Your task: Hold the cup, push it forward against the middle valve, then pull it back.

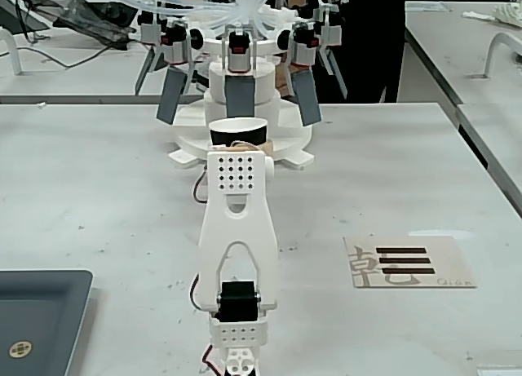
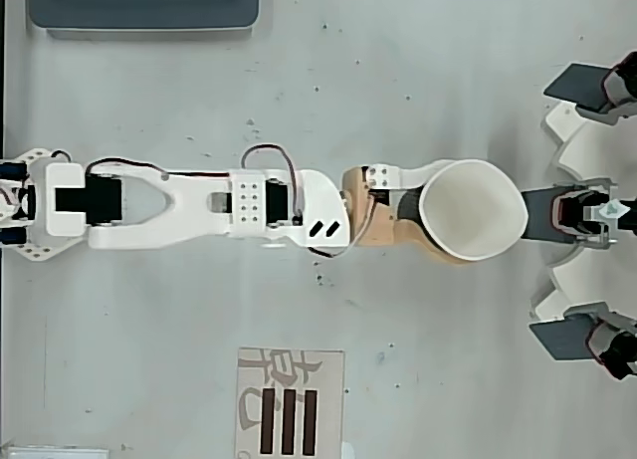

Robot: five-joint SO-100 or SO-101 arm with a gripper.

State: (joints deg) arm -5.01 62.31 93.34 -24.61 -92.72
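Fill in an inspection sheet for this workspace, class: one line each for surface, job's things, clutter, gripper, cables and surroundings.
Surface: pale table, speckled, mostly bare.
Job's things: cup held upright in front of the middle valve; in the overhead view its rim sits right at the valve, contact cannot be told. Slanted paddles stand either side.
Clutter: printed card with black bars; dark tray at the table corner.
Gripper: gripper closed around the cup's wall.
Cables: thin wires looping along the arm; clear tubes fanning out above the valves.
Surroundings: other tables behind and beside; nothing else clear.
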